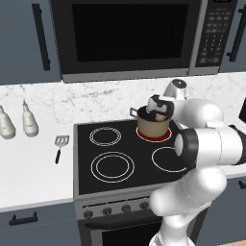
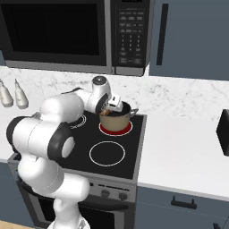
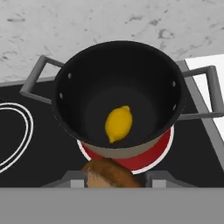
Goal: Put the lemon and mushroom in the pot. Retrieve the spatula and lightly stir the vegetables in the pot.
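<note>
The tan pot point(image 1: 153, 127) point(image 2: 117, 121) point(image 3: 70, 87) stands on the glowing red back-right burner of the stove. In the hand view the yellow lemon point(image 3: 118, 124) lies on the pot's dark floor. My gripper point(image 1: 160, 114) point(image 2: 110, 107) point(image 3: 113, 178) hangs just above the pot's near rim, shut on the brown mushroom point(image 3: 109, 173), which sits between the two fingertips. Far to the left, on the white counter beside the stove, the spatula point(image 1: 60, 146) lies flat with its slotted head pointing to the wall.
Two pale bottles point(image 1: 6, 124) point(image 1: 30, 122) stand at the counter's back left. The microwave point(image 1: 129, 33) hangs low over the stove. A dark object point(image 2: 222, 132) sits at the right counter's edge. Three unlit burners surround the pot.
</note>
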